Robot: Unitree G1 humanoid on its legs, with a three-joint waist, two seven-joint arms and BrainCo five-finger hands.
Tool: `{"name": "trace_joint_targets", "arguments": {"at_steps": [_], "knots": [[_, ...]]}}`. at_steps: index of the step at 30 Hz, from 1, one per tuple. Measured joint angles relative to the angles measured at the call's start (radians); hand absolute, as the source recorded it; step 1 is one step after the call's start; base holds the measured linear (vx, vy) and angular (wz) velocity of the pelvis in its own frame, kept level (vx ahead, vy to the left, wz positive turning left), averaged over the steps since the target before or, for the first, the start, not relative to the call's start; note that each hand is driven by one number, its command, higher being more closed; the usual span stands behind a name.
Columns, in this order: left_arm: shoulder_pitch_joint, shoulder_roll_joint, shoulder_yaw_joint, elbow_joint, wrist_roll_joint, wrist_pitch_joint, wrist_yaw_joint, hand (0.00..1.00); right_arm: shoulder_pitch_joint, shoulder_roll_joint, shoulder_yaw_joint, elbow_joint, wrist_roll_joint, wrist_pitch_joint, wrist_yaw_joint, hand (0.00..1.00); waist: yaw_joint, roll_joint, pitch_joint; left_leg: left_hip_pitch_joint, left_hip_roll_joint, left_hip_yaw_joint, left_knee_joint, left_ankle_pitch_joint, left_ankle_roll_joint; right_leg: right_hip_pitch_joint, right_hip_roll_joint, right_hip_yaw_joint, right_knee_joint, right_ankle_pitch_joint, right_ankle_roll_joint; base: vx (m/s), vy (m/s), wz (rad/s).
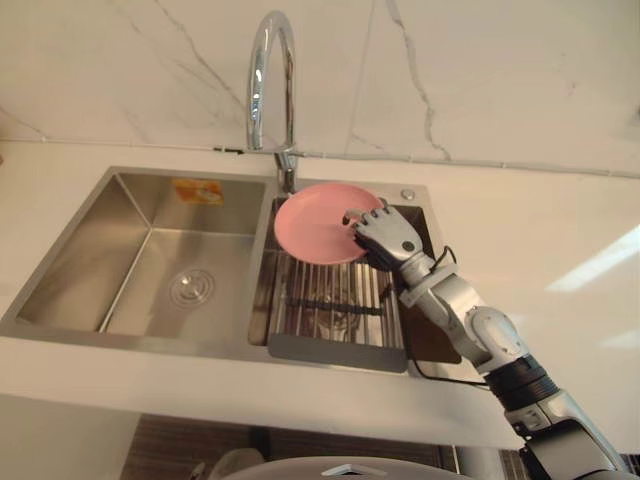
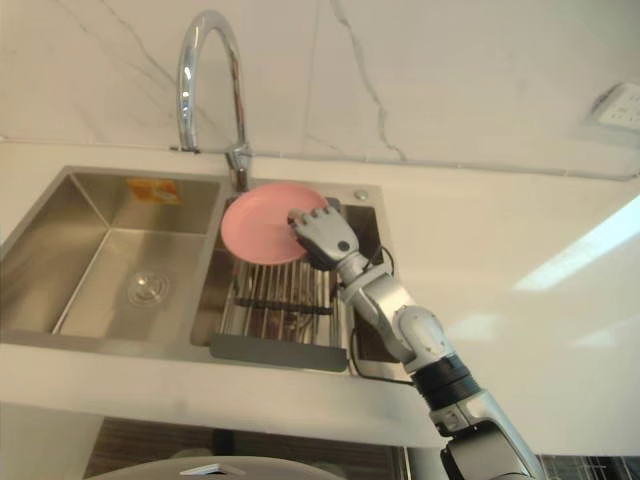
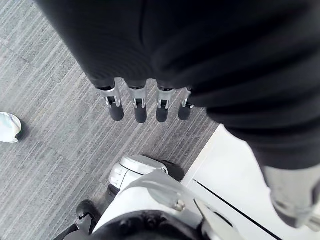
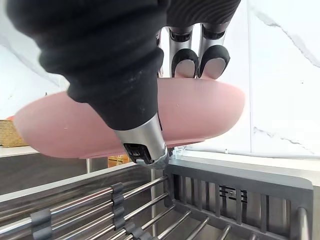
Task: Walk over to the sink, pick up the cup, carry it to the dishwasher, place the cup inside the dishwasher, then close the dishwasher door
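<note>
Over the sink (image 1: 128,215) rack (image 1: 330,300), right robot hand (image 1: 385,235) pinches pink plate (image 1: 312,225) rim; plate sits at its 9 o'clock. Left robot hand (image 3: 139,107) hangs fingers straight above floor (image 3: 50,150).

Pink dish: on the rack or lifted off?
Lifted off: the right hand pinches the pink dish at its rim, with a gap above the rack.

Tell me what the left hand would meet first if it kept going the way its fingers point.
The grey floor, probably: the left hand hangs with straight fingers aimed down at it, nothing visible between.
</note>
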Motion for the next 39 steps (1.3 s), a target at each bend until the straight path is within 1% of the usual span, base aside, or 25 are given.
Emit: {"name": "trace_joint_targets", "arguments": {"at_steps": [13,17,18,22,25,27,30,32,35,36,37,38,39], "knots": [[0.003,-0.001,0.000,0.002,0.000,-0.008,0.000,0.00,0.001,0.000,-0.055,-0.047,0.056,-0.002,-0.027,1.00,0.000,0.001,-0.001,0.002,0.000,0.001,0.000,-0.002,0.001,0.001,0.000,0.004,0.000,0.000,0.000,0.00,0.000,0.00],[0.004,-0.002,-0.007,0.001,-0.003,-0.010,0.003,0.00,0.006,0.000,-0.079,-0.063,0.079,0.005,-0.029,1.00,-0.002,0.001,-0.002,0.002,0.001,0.002,0.000,-0.001,0.001,-0.001,0.001,0.006,0.001,0.001,-0.001,0.00,-0.002,-0.01],[0.004,-0.001,-0.009,-0.002,-0.003,-0.007,0.004,0.00,0.011,0.000,-0.086,-0.081,0.080,0.005,-0.027,1.00,-0.001,0.002,-0.003,0.002,0.003,0.002,0.000,-0.001,0.001,-0.007,0.001,0.009,0.003,0.001,-0.001,-0.01,-0.005,-0.07],[0.011,0.007,-0.048,-0.031,-0.003,0.041,0.024,0.00,0.045,-0.001,-0.148,-0.162,0.085,-0.005,-0.030,1.00,-0.008,0.007,-0.010,0.003,0.008,0.008,0.000,0.001,0.001,-0.014,0.003,0.021,0.015,0.000,-0.006,-0.02,-0.004,-0.08],[0.013,0.006,-0.058,-0.032,0.003,0.053,0.017,0.00,0.056,-0.002,-0.177,-0.162,0.085,-0.006,-0.036,1.00,-0.011,0.016,-0.026,0.001,0.014,0.030,0.000,0.002,0.003,-0.038,0.005,0.051,0.024,0.004,-0.013,-0.06,0.011,-0.24],[0.012,0.010,-0.074,-0.032,0.029,0.051,0.005,0.00,0.081,-0.003,-0.209,-0.164,0.085,-0.006,-0.050,1.00,-0.016,0.016,-0.030,0.005,0.018,0.039,0.000,0.004,0.003,-0.042,0.008,0.063,0.024,0.009,-0.017,-0.05,0.009,-0.21],[0.011,0.021,-0.099,-0.031,0.102,0.048,-0.024,0.00,0.128,-0.006,-0.266,-0.217,0.085,0.001,-0.055,1.00,-0.030,0.011,-0.036,0.016,0.026,0.070,0.000,0.005,0.003,-0.052,0.013,0.101,0.023,0.021,-0.022,-0.05,0.015,-0.36],[0.005,0.028,-0.134,-0.028,0.147,0.048,-0.038,0.00,0.157,-0.014,-0.306,-0.253,0.085,0.004,-0.065,1.00,-0.048,0.011,-0.042,0.027,0.028,0.103,0.000,0.005,0.003,-0.082,0.012,0.153,0.045,0.030,-0.024,-0.06,0.032,-0.62],[-0.004,0.038,-0.159,-0.026,0.159,0.051,-0.048,0.00,0.167,-0.013,-0.337,-0.271,0.085,0.002,-0.073,1.00,-0.050,0.007,-0.040,0.041,0.030,0.171,0.000,0.002,-0.001,-0.134,0.011,0.237,0.064,0.047,-0.032,-0.08,0.062,-0.95],[-0.011,0.042,-0.159,-0.026,0.172,0.054,-0.060,0.00,0.167,-0.013,-0.342,-0.273,0.085,0.001,-0.075,1.00,-0.058,0.004,-0.039,0.044,0.030,0.205,0.000,-0.005,-0.005,-0.158,0.012,0.274,0.069,0.051,-0.040,-0.13,0.078,-0.98],[-0.017,0.048,-0.155,-0.028,0.177,0.062,-0.067,0.00,0.168,-0.014,-0.342,-0.273,0.083,0.000,-0.076,1.00,-0.074,-0.009,-0.031,0.046,0.030,0.236,0.001,-0.011,-0.007,-0.181,0.002,0.252,0.085,0.037,-0.080,-0.16,0.098,-0.93],[-0.022,0.048,-0.155,-0.029,0.177,0.069,-0.067,0.00,0.169,-0.014,-0.341,-0.273,0.083,0.000,-0.076,1.00,-0.079,-0.004,-0.031,0.050,0.036,0.251,0.001,-0.014,-0.009,-0.185,-0.007,0.200,0.093,0.019,-0.148,-0.13,0.087,-0.91],[-0.026,0.044,-0.155,-0.028,0.177,0.087,-0.068,0.00,0.185,-0.022,-0.341,-0.276,0.083,-0.001,-0.085,1.00,-0.080,0.025,-0.042,0.047,0.070,0.258,0.000,-0.024,0.005,-0.180,-0.004,0.090,0.094,-0.049,-0.280,-0.14,0.074,-0.93]]}}
